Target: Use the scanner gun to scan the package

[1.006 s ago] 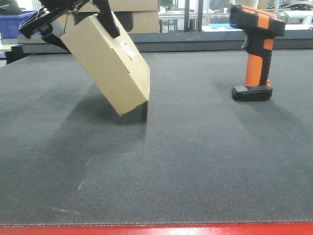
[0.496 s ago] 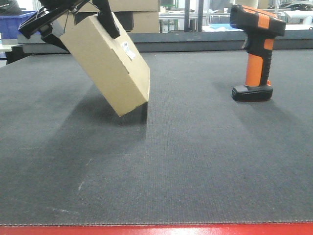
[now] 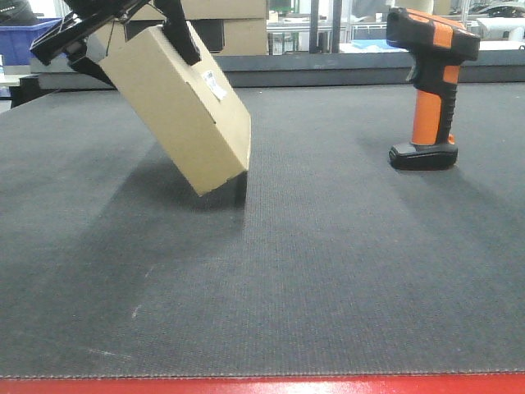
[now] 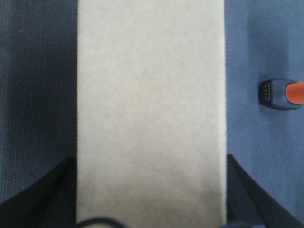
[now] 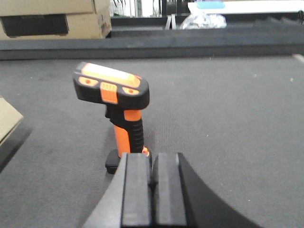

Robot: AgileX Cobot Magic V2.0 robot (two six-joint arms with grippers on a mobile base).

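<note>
The left gripper (image 3: 135, 49) is pinching the package (image 3: 184, 123) across its width, tilting it near the tabletop's (image 3: 328, 271) far left corner, with the label (image 3: 215, 84) facing right. The scanner gun (image 3: 431, 82) is standing upright toward the far right edge, untouched. The right gripper (image 5: 152, 190), fingers pressed together, is hovering just before it. Next, I'd say, it needs spreading, then closing round the handle.

Tan package (image 4: 151, 95) between the dark fingers (image 4: 42, 194) of the left pincer (image 4: 151, 159), part of the scanner gun (image 4: 281, 94) at the right edge.
</note>
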